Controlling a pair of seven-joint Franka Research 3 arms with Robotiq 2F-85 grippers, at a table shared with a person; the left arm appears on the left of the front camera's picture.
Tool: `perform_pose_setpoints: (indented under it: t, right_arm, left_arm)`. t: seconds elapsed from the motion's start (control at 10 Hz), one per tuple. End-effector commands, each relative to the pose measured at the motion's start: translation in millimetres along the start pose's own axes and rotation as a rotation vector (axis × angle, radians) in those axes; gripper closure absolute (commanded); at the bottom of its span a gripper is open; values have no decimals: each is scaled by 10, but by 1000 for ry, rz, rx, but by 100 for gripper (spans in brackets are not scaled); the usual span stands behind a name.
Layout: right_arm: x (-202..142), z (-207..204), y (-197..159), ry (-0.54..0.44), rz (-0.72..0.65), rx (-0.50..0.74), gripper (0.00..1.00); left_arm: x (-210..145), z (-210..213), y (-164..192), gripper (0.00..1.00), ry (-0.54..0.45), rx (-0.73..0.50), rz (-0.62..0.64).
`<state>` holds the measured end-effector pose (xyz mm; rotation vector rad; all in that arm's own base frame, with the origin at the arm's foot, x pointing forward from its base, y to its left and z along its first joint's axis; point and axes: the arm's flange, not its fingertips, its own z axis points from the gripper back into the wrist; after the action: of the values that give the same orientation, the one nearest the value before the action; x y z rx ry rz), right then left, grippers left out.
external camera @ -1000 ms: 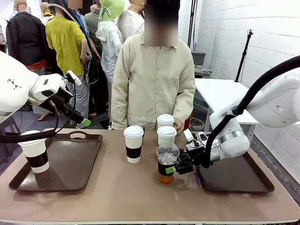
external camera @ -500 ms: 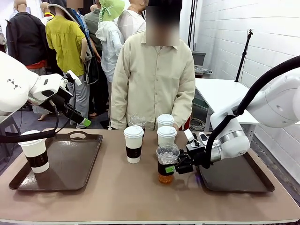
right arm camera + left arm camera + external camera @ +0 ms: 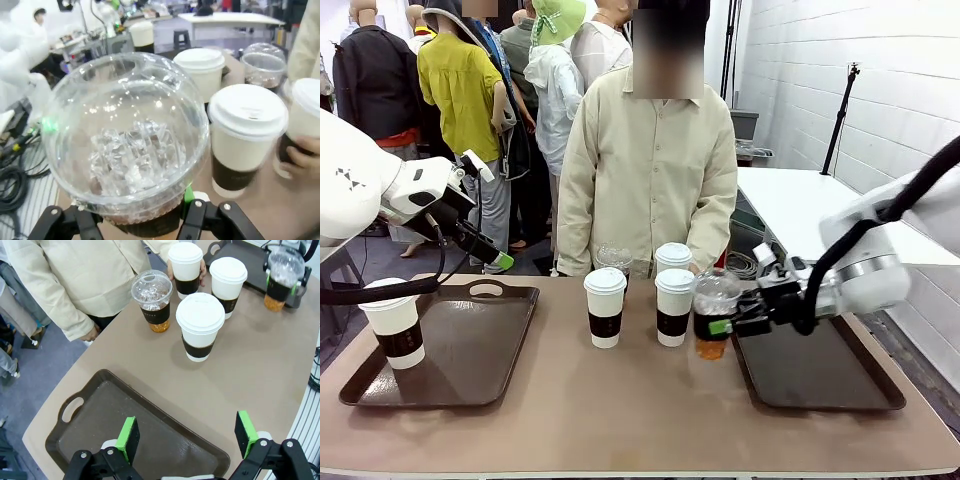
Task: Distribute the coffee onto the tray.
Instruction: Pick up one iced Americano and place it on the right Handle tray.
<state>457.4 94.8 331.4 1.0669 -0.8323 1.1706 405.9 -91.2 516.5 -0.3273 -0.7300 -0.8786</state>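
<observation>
Right pincer [image 3: 723, 327] grips clear cup [image 3: 712, 296] (amber drink).

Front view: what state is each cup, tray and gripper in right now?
right gripper, shut on held clear cup.
left gripper, open, empty, over left tray.
second clear cup, upright, lidded, free.
three middle white cups, upright, lidded; person's hand on one.
white cup on left tray, upright, lidded.
</observation>
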Motion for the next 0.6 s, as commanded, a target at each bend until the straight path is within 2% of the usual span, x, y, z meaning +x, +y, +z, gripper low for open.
perform_pose_setpoints:
  t: [0.0, 0.2, 0.5]
  right_arm:
    - [89, 399, 106, -36, -40, -42, 34]
    - [42, 795, 91, -38, -43, -96, 34]
    - [-115, 1022, 46, -31, -74, -132, 34]
  left_arm:
    - [-14, -9, 19, 0, -11, -14, 6]
    - [-14, -9, 19, 0, -11, -14, 6]
    - [-14, -9, 19, 0, -11, -14, 6]
